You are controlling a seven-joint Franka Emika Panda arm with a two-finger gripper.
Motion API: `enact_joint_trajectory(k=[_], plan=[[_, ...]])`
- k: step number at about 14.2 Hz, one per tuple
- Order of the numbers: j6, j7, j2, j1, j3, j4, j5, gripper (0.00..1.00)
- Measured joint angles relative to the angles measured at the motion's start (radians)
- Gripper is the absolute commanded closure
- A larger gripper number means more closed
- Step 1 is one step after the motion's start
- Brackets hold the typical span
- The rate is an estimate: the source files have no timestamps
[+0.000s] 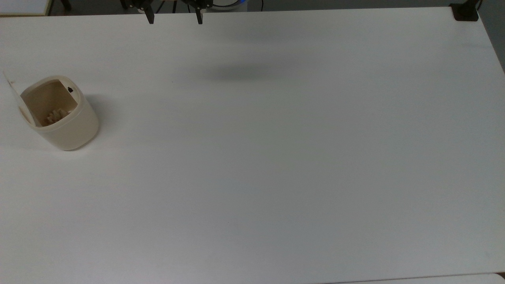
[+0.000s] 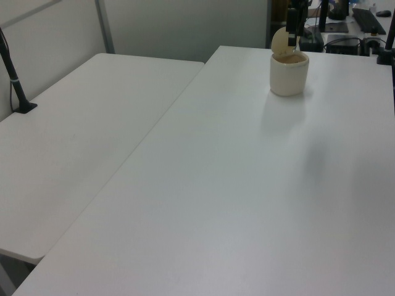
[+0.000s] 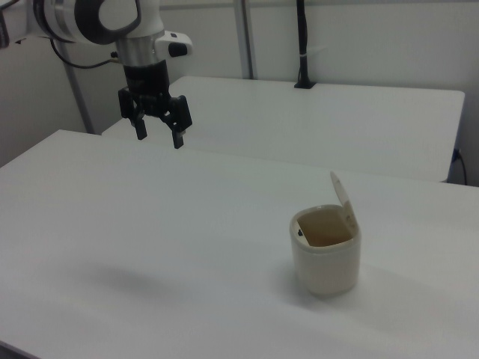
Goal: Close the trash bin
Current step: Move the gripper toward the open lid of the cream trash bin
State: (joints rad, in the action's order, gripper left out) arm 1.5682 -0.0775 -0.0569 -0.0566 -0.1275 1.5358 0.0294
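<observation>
A white table [image 1: 276,177] takes up nearly the whole scene; in the right view a second table [image 3: 359,112] stands beyond it.

The arm [image 3: 112,22] hangs high over the far left part of the table in the right view, well apart from everything on it. Its gripper [image 3: 156,126] points straight down with the two fingers spread wide and nothing between them. In the top view the same gripper [image 1: 174,17] sits at the upper edge, its shadow falling on bare tabletop below.

The bin [image 1: 63,116] stands upright near the top view's left edge; in the right view the bin [image 3: 325,258] is at the near right, far from the gripper. Its lid [image 3: 341,197] is swung up on the hinge and stands almost vertical on the bin's right-hand side in the right view, so closing has not begun. Some pale scrap lies inside, seen in the top view. A small dark button [image 1: 70,90] sits on the rim opposite the hinge.

Judged from here, the risks lie in the approach. The bin looks light, so a sideways push high on the lid could slide or tip it rather than fold the lid down. Coming from the wrong side would press the lid further open. The wide fingers could straddle the thin lid edge and slip past it, or snag on the rim.
</observation>
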Motion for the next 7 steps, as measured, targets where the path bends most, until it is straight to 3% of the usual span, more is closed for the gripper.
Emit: enact_joint_trajectory(k=[7], plan=[[0.0, -0.006, 0.0, 0.03, -0.018, -0.015, 0.0, 0.05]])
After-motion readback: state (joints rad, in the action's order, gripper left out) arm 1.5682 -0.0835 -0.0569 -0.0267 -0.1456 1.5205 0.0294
